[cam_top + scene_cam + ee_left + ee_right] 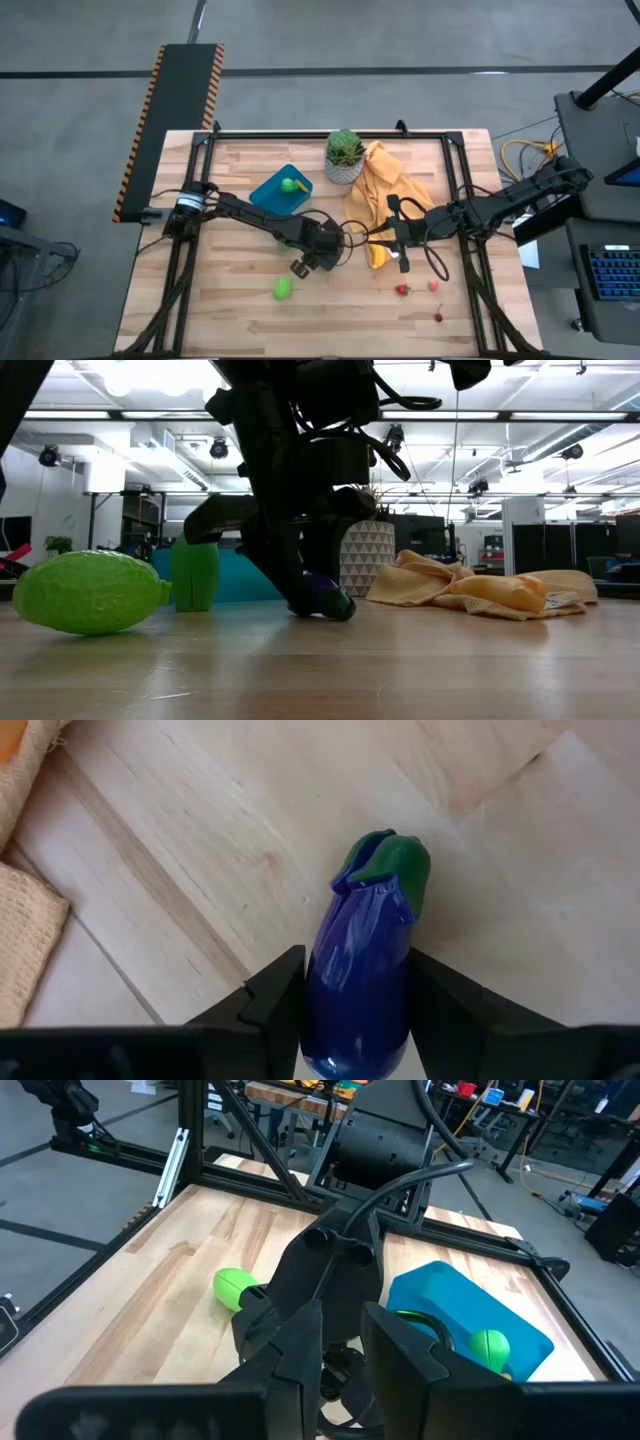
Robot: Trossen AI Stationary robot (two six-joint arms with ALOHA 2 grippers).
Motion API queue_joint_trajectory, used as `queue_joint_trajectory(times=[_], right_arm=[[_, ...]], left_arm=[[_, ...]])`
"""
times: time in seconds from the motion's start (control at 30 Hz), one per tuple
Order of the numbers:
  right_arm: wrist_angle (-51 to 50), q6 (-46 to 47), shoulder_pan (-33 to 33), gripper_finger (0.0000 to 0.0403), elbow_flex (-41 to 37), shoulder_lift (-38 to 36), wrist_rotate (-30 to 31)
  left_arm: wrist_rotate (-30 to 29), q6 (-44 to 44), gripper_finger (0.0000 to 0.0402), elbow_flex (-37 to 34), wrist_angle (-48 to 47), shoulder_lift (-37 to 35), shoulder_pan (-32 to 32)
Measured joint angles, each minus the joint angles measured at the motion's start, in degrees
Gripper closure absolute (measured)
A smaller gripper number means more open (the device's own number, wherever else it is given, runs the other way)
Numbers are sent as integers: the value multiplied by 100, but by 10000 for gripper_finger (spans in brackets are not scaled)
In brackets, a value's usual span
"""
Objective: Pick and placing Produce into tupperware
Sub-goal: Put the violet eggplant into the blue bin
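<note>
Eggplant sits pinched between the left gripper's fingers mid-table, so the grab looks done. Next it needs lifting over to the blue tupperware behind. Right gripper waits nearby, narrowly parted, holding nothing.

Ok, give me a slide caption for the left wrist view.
Left claw closed around the purple eggplant on the wooden table.

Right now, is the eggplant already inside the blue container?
No, the eggplant lies on the wooden table, clamped between the left gripper's fingers, not in the container.
</note>
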Motion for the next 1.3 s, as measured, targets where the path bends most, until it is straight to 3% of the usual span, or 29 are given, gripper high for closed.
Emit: queue_joint_trajectory(times=[0.83, 1.3], right_arm=[[-17, 0, 0, 335, 0, -1, 1], [-17, 0, 0, 335, 0, -2, 0]], left_arm=[[-91, -21, 263, 7, -21, -225, -39], [-473, -163, 263, 5, -190, -872, -35]])
